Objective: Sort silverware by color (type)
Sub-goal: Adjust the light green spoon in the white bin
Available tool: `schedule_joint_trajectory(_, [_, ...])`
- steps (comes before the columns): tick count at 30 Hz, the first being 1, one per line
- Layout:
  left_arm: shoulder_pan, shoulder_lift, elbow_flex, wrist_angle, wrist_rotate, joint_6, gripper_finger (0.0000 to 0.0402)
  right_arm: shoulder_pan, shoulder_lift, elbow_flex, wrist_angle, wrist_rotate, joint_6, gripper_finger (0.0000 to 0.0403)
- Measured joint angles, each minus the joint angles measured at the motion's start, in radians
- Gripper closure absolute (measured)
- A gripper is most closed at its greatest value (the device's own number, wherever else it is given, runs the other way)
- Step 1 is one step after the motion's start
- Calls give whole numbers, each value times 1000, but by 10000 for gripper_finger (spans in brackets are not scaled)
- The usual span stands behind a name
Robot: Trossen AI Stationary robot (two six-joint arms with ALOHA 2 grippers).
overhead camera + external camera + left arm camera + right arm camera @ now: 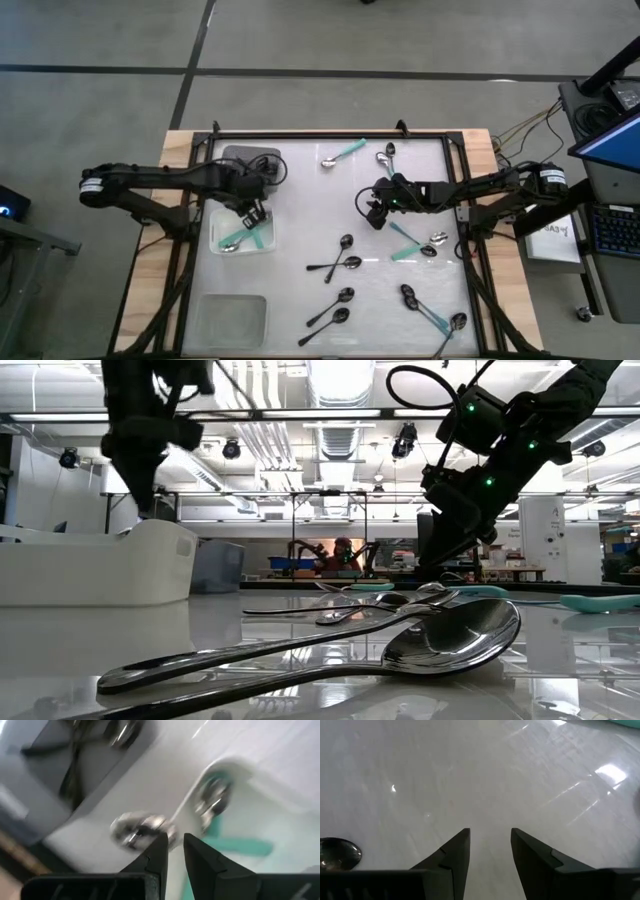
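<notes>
Two teal-handled spoons (243, 240) lie in my white bin (215, 236) at nine o'clock; others scatter from twelve to five. My left gripper (252, 215) hovers above that bin, fingers narrowly parted, empty. My right gripper (374, 213), open, hangs mid-table.

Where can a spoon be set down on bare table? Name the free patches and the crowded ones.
Free: the table's middle, between the white bin and the right gripper; also the strip between the grey bin and the teal-handled spoon. Crowded: the right half, where the black spoons and other teal-handled ones lie close together.
</notes>
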Motion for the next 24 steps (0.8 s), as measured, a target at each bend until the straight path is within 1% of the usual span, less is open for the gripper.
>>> schedule_joint_trajectory(2, [-16, -4, 0, 51, 0, 10, 357, 0, 0, 0, 0, 0, 7, 268])
schedule_joint_trajectory(4, [-26, 3, 0, 68, 1, 9, 357, 0, 0, 0, 0, 0, 19, 268])
schedule_joint_trajectory(9, [-50, 53, -14, 59, 1, -44, 357, 0, 0, 0, -2, 0, 36, 268])
schedule_joint_trajectory(17, [-70, 160, -54, 87, 2, -48, 363, 0, 0, 0, -3, 0, 36, 268])
schedule_joint_trajectory(21, [-72, 179, -78, 86, 2, -51, 364, 0, 0, 0, -4, 0, 36, 268])
schedule_joint_trajectory(24, [-76, 176, -101, 78, 2, -95, 364, 0, 0, 0, -5, 0, 36, 268])
